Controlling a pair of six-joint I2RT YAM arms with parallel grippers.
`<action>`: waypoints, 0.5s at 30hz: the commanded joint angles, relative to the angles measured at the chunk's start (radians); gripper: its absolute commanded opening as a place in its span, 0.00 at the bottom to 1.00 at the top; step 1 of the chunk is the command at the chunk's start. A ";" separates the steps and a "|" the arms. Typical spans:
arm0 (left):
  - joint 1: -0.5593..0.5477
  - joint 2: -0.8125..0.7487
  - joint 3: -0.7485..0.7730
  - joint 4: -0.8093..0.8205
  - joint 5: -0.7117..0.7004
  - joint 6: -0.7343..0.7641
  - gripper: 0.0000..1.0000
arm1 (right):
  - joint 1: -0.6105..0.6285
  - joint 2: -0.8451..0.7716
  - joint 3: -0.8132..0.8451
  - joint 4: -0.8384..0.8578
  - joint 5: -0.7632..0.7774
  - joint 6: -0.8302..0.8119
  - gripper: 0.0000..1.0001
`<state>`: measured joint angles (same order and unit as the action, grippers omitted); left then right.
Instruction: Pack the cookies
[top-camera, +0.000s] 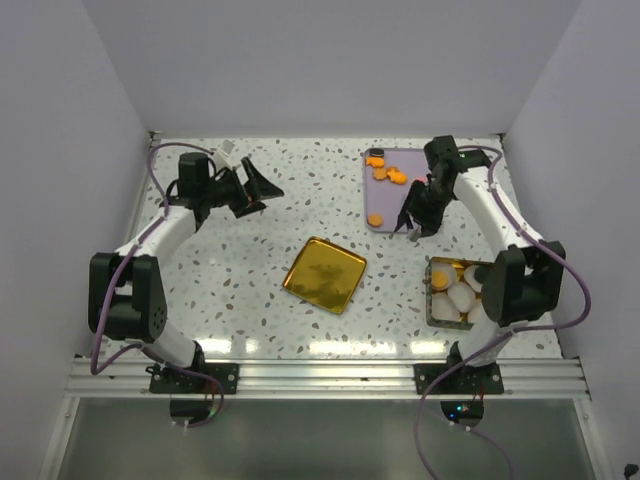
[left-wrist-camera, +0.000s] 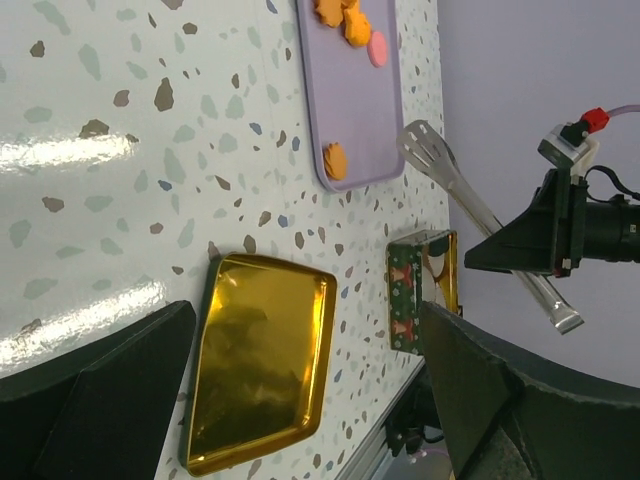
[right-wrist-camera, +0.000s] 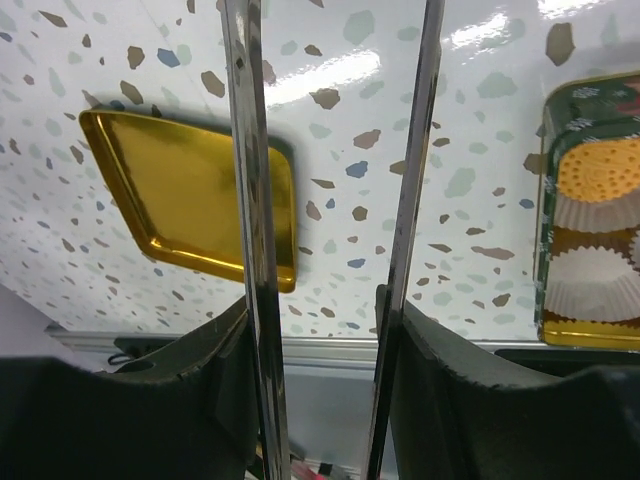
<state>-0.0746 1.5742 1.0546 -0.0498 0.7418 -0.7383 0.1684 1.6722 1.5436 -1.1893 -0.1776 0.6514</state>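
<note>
Nearest, on the right, one round orange cookie (right-wrist-camera: 597, 168) with a dotted face is tucked in a white pleated paper cup (right-wrist-camera: 585, 215) inside the green-sided rectangular tin (right-wrist-camera: 548, 230). The square gold lid (top-camera: 324, 274) is laid beside it. Silver metal tongs (right-wrist-camera: 255, 200) are clamped in the right gripper (right-wrist-camera: 318, 330), blades apart. Nothing's pinched at the tips. Further back, the other cookies (top-camera: 385, 172), small flat orange discs plus a pink one (left-wrist-camera: 377, 48), are spread out on the lilac rectangular tray (top-camera: 392, 202). The left gripper (top-camera: 262, 192) is spread wide at far left.
</note>
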 joint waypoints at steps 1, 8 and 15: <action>0.013 -0.048 0.033 -0.022 -0.013 0.031 1.00 | 0.045 0.053 0.072 0.031 -0.034 0.001 0.49; 0.022 -0.065 0.031 -0.036 -0.022 0.036 1.00 | 0.088 0.197 0.147 0.051 -0.069 -0.012 0.50; 0.045 -0.071 0.035 -0.048 -0.024 0.046 1.00 | 0.111 0.279 0.204 0.040 -0.089 -0.024 0.50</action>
<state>-0.0483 1.5421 1.0546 -0.0856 0.7200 -0.7216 0.2657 1.9400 1.6943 -1.1515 -0.2302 0.6437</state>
